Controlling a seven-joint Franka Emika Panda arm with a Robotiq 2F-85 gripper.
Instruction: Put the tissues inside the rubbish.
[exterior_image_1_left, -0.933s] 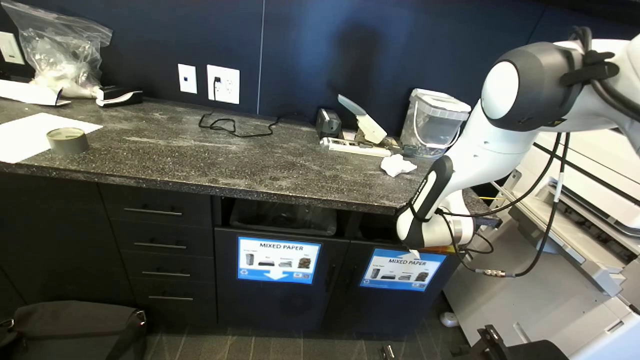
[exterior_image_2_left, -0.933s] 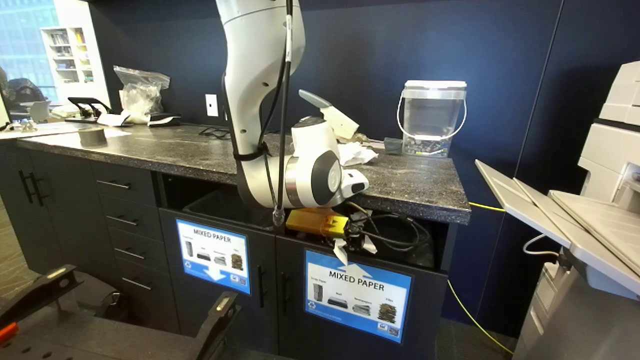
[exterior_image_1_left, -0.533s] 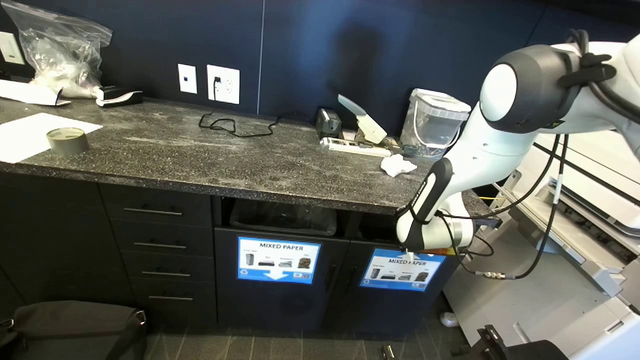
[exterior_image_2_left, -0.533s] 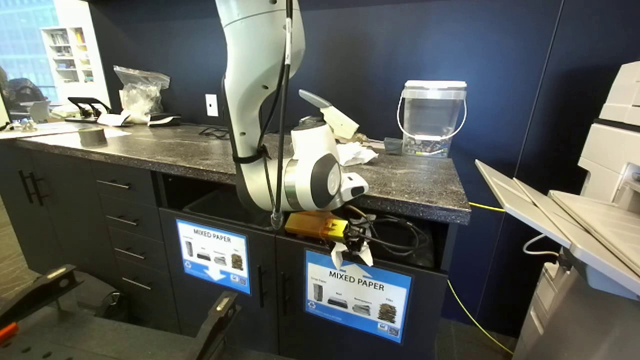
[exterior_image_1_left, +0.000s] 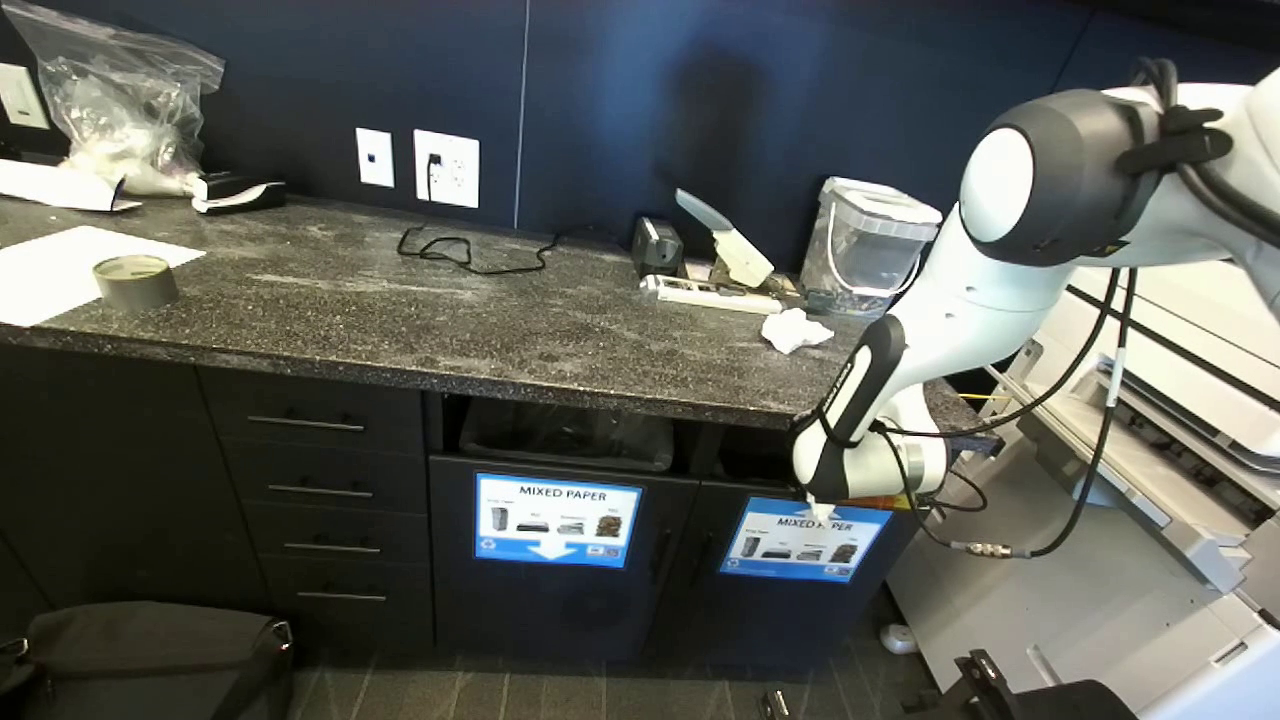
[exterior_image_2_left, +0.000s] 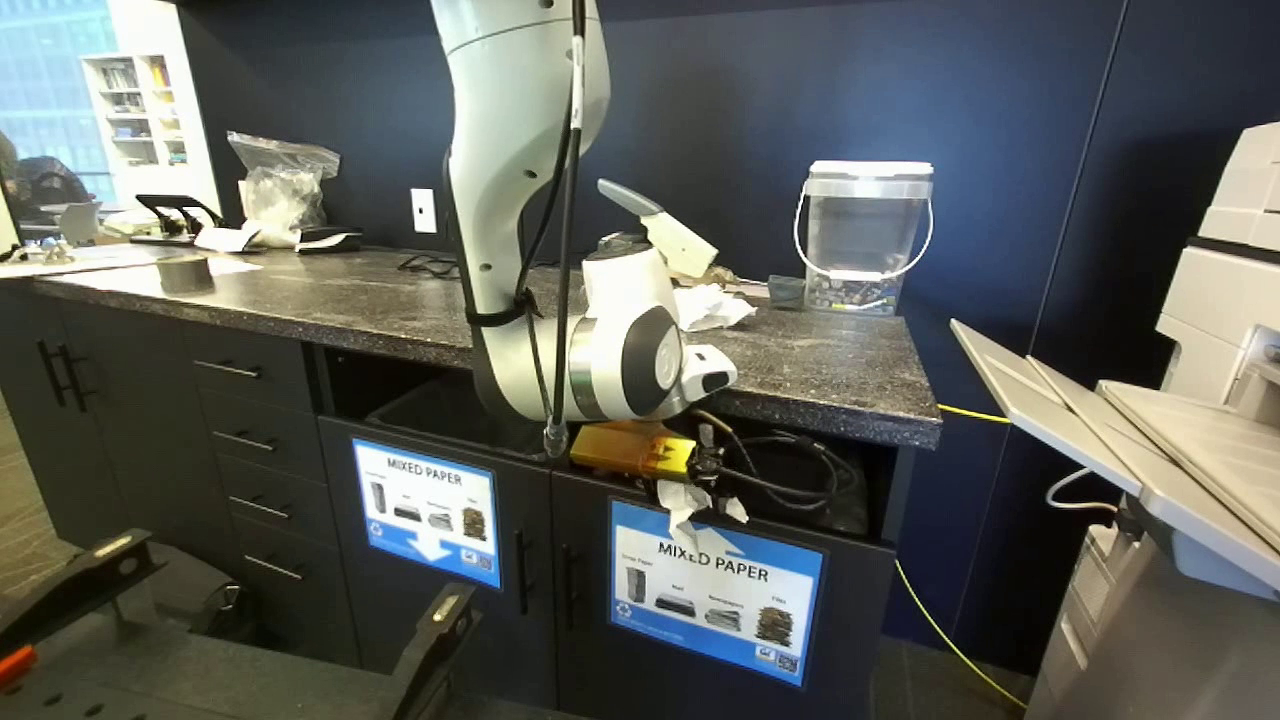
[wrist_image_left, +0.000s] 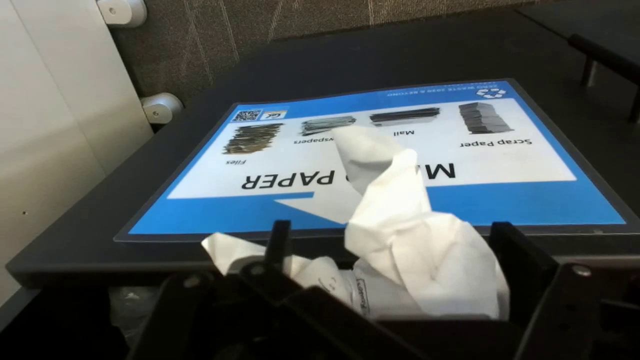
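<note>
Facing the fingers (wrist_image_left: 278, 245) of the gripper (wrist_image_left: 391, 235) in the wrist view is an inverted recycling label (wrist_image_left: 300, 157) reading "Scrap Paper", "Mail", "Files" and, partly covered by a crumpled tissue (wrist_image_left: 430, 255), "MIXED PAPER" and "Newspapers"; in an exterior view a second recycling label (exterior_image_1_left: 558, 522), also "MIXED PAPER", is to one side of the fingers. The fingers stand wide apart with the crumpled tissue between them; contact with either finger cannot be confirmed, and compared with the earlier frames this tissue hangs lower. A second tissue (exterior_image_1_left: 795, 331) rests on the countertop (exterior_image_1_left: 400, 320), above the fingers.
</note>
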